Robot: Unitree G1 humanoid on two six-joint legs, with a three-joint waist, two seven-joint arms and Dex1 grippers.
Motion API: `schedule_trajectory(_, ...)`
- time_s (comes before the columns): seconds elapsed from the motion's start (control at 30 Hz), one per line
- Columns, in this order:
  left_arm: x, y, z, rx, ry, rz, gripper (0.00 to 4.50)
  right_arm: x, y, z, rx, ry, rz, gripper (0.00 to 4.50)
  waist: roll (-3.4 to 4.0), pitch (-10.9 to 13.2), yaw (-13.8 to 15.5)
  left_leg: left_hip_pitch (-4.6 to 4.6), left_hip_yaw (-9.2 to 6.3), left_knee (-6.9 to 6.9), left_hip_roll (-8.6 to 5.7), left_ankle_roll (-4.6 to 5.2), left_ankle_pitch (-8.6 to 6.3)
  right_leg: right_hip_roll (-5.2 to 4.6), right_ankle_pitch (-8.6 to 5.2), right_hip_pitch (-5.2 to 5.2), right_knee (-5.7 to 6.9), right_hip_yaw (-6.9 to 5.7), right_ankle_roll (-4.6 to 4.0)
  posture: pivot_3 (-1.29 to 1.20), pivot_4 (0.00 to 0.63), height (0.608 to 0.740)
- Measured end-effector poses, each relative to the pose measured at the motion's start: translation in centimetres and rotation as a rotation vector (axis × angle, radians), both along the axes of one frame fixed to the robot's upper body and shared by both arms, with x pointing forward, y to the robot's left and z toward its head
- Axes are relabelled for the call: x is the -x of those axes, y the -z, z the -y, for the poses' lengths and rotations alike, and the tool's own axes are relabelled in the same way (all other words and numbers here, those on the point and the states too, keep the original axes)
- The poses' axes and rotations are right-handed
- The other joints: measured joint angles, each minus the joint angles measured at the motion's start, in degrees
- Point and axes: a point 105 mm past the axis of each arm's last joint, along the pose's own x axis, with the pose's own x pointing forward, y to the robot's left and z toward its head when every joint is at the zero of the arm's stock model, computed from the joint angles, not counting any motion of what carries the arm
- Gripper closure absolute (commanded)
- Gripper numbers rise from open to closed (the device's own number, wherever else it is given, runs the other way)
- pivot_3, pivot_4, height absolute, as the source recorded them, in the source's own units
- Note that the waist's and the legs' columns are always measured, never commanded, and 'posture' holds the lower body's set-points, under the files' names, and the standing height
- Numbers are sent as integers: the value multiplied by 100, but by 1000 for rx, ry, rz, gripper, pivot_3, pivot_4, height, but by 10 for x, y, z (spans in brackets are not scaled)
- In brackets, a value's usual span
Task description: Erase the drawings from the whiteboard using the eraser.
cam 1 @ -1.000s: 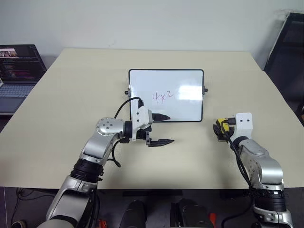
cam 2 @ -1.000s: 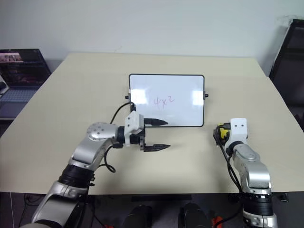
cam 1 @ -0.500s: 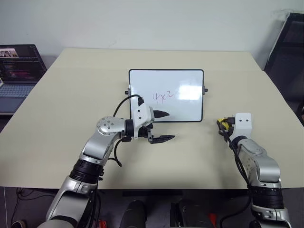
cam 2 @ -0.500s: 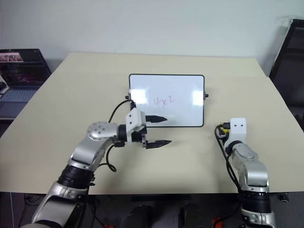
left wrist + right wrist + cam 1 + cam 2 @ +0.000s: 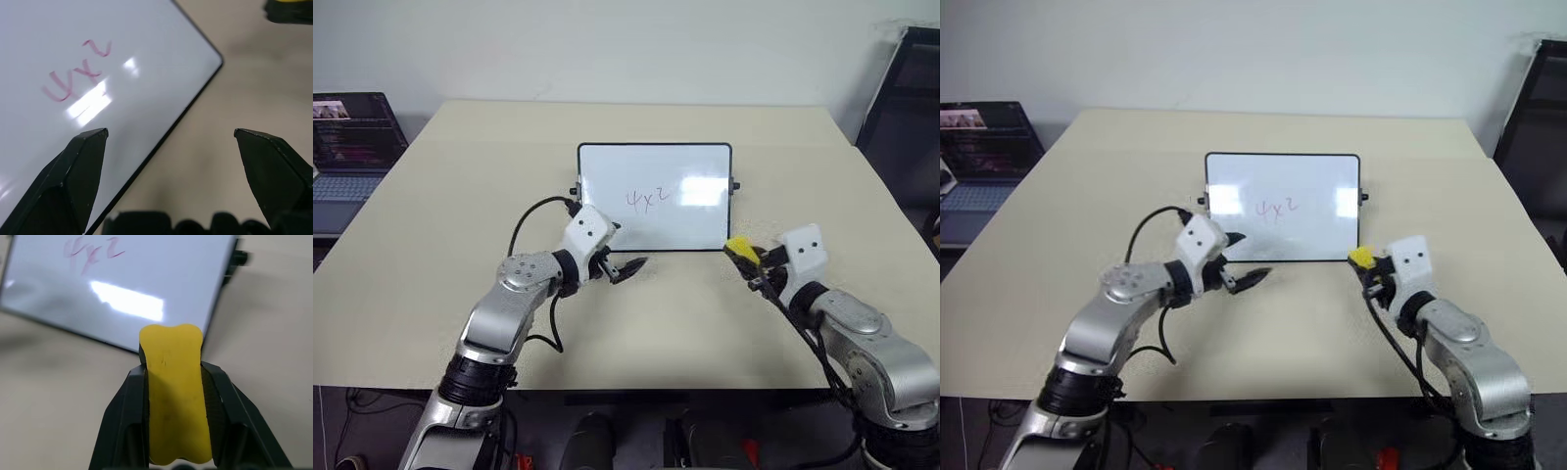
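Beige table [image 5: 460,196], pale wall [image 5: 607,49], laptop [image 5: 352,137], dark chair [image 5: 906,88]

A beige table [image 5: 450,186] stands before a pale wall [image 5: 607,44]. An open laptop [image 5: 347,132] sits beyond its left edge (screen lit), and a dark frame [image 5: 901,88], perhaps a chair, stands right.

You are looking at a glossy white whiteboard [image 5: 690,220] with a thin black frame, bearing reddish-pink drawings [image 5: 648,199]. The eraser [image 5: 174,391] is showing bright yellow between black fingers [image 5: 122,423]. The table [image 5: 460,176] is showing pale beige, plain and unpatterned.
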Motion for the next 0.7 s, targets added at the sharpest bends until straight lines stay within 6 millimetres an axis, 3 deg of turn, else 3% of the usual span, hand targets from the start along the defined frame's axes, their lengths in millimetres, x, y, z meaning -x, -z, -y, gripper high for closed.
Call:
schedule_trajectory(0.13, -4, -3, -3, 0, -39, -3, 0, -6, -10, -24, 73, -131, 35, 3407, -2, 1, -8, 0, 9, 0, 4, 0, 0, 2, 0, -2, 1, -1, 0, 0, 150, 740)
schedule_trajectory(0.5, -17, -10, -24, 29, -139, 9, 0, -75, -54, -63, 219, -161, 312, 3407, -3, 2, -9, -4, 14, -5, 4, -1, 0, -16, 4, -11, 1, 0, -8, 0, 150, 740)
schedule_trajectory(0.7, -20, -10, -31, 7, -136, 19, 0, -104, -60, -87, 290, -185, 365, 3407, -3, 2, 6, -30, 11, -3, 1, -2, 0, -25, 18, -36, 5, -6, -30, 0, 150, 740)
